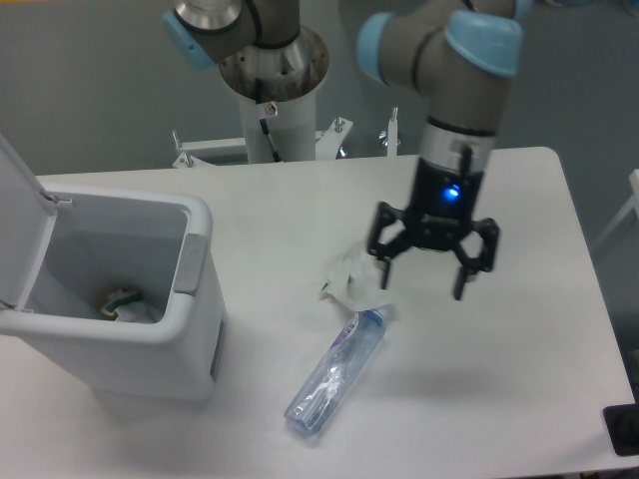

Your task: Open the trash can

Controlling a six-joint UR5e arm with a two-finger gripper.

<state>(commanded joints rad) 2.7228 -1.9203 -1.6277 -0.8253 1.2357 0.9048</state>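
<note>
Nearest to me, a clear plastic bottle lies on its side on the white surface, its blue-capped end pointing toward a crumpled white wrapper just beyond it. At my left I see the trash can sitting on the surface, its lid swung up and some scraps visible inside. Farther back, the hand hangs above the surface beside the wrapper, fingers spread wide, holding nothing.
</note>
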